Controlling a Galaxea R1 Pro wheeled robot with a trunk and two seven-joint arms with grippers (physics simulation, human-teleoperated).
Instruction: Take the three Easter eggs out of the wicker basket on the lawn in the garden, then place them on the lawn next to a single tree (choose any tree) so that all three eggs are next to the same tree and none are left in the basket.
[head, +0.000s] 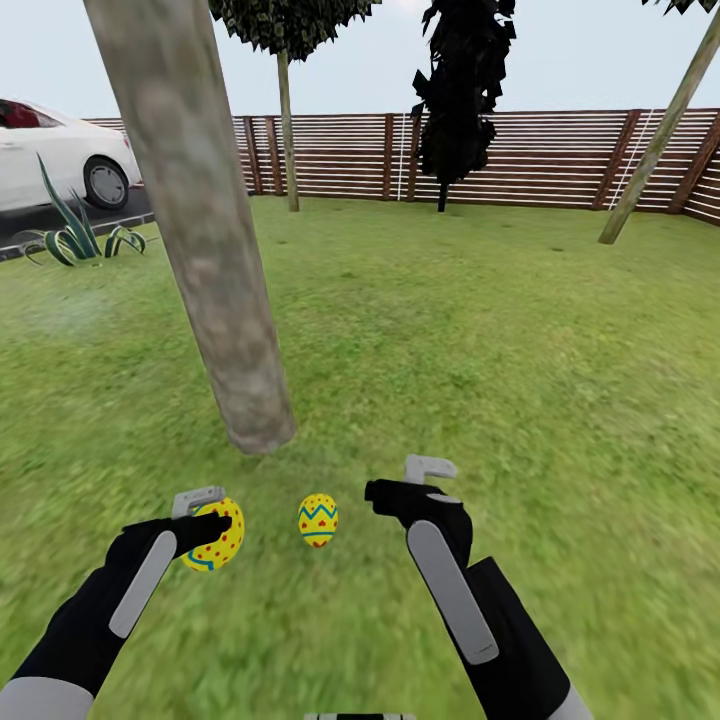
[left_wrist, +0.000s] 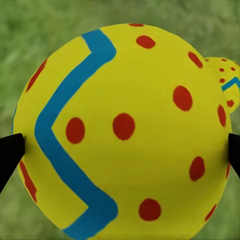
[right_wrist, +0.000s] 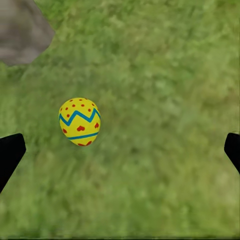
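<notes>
The left gripper (head: 208, 520) is clenched on one Easter egg (head: 217, 535), and in the left wrist view this held egg (left_wrist: 122, 132) sits between the two dark fingertips (left_wrist: 10, 155), which touch its sides. The right gripper (head: 405, 483) holds nothing; its jaws are spread wide, as the right wrist view shows with the black fingertips (right_wrist: 10, 152) far apart over the grass. Between both grippers a second egg (head: 318, 520) lies on the lawn (head: 480, 350), upright with its narrow end down (the same egg (right_wrist: 79, 121) shows under the right gripper, apart from it). Just beyond the eggs stands the thick grey-brown tree (head: 200, 230), its base near the lying egg. Farther away the garden is closed by a brown slat fence (head: 540, 155), with a black narrow tree (head: 455, 100) before it and a white car (head: 60, 150) at the left.
</notes>
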